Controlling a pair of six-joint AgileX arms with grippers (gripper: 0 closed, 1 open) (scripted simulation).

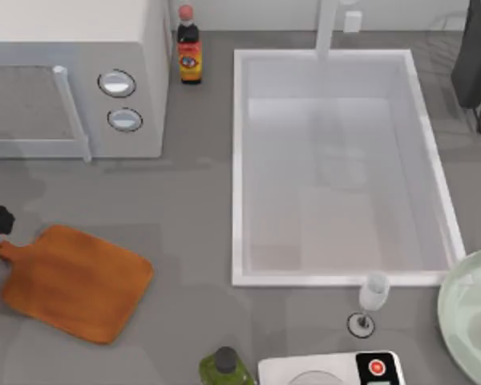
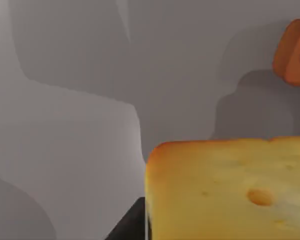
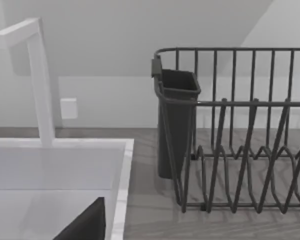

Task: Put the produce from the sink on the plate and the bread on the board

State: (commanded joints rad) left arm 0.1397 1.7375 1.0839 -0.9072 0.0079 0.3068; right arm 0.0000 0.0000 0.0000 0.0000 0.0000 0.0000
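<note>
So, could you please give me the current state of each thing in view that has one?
sink: nothing visible in the basin
board: flat on the table, nothing on it
plate: at the table's right edge, part of a reddish item visible on it
bread: close under the left wrist camera, near the board's handle
microwave: door closed
wine glass: upright
sauce bottle: upright, capped

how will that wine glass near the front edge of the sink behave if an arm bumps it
The wine glass stands upright on a thin stem over a small round foot, so it would probably tip easily. It looks like clear glass, so it is likely fragile and smooth to grip. It stands close to the sink rim and the plate, so a fall might strike either.
</note>
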